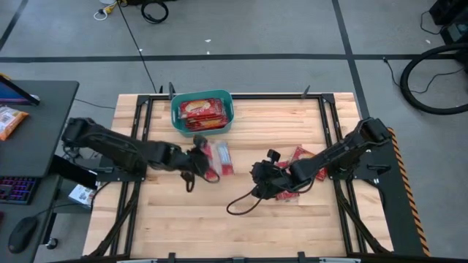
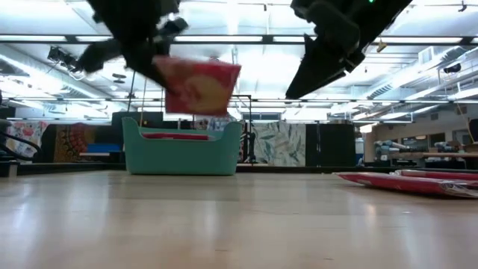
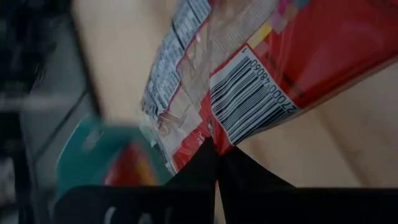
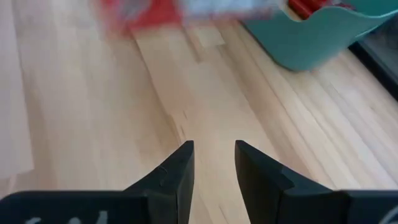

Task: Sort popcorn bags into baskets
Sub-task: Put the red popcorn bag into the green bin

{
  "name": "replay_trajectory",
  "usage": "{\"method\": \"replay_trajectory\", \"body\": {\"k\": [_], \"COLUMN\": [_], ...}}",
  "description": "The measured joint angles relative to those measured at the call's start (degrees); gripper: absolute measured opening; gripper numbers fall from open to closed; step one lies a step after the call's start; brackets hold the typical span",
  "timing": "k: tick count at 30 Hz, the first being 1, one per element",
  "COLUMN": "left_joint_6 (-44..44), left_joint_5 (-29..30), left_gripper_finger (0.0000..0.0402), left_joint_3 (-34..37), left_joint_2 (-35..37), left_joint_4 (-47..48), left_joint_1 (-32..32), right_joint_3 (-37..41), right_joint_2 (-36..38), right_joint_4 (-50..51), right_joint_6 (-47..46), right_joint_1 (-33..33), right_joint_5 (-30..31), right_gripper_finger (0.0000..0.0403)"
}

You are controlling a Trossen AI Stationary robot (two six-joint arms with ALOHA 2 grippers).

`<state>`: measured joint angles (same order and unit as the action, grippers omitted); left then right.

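My left gripper (image 1: 199, 162) is shut on one red popcorn bag (image 1: 219, 159), held above the middle of the table; the low view shows this bag (image 2: 199, 86) well clear of the wood. The teal basket (image 1: 202, 112) stands at the table's far edge with red bags (image 1: 201, 109) lying in it. My right gripper (image 1: 260, 179) hangs open over the table right of centre, nothing between its fingers (image 4: 180, 168). More popcorn bags (image 1: 302, 159) lie flat on the table under and beside the right arm. My left gripper pinches the bag's edge beside the barcode (image 3: 217, 134) between its two fingertips (image 3: 202, 163). The fingers slant down at it from the table's left. The bag is lifted clear of the table and sits tilted in the hold.
A black cable (image 1: 241, 204) curls above the wood from the right gripper. Black frame rails (image 1: 142, 139) run along the table's left and right sides. Bare wood (image 1: 219, 226) fills the near half. A desk with an orange snack bag (image 1: 11, 120) stands off the table's left.
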<state>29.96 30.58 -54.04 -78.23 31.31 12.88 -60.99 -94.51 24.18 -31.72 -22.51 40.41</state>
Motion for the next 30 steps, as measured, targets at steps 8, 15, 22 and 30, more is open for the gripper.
{"method": "replay_trajectory", "body": {"k": [8,15,22,30], "left_joint_6": [-12.81,-16.24,-16.01,-15.76], "left_joint_5": [5.83,-0.4,-5.31,-8.54], "left_gripper_finger": [0.0007,0.0007,0.0025,0.0137], "left_joint_3": [-2.06,-2.17,-4.6,-7.5], "left_joint_2": [4.9,2.03,-4.59,-4.28], "left_joint_4": [6.18,8.42,7.78,8.16], "left_joint_1": [-15.15,-34.03,-43.35,-42.5], "right_joint_3": [0.02,0.02,0.02,0.02], "right_joint_2": [-0.83,-0.97,-0.97,-0.97], "right_joint_4": [-0.74,-0.78,-1.63,4.25], "right_joint_6": [0.4,1.59,3.13,0.63], "right_joint_1": [-0.05,-0.04,1.55,2.75], "right_joint_5": [0.44,0.25,-0.15,-10.01], "right_gripper_finger": [0.0121,0.0121,0.0121,0.0121]}}
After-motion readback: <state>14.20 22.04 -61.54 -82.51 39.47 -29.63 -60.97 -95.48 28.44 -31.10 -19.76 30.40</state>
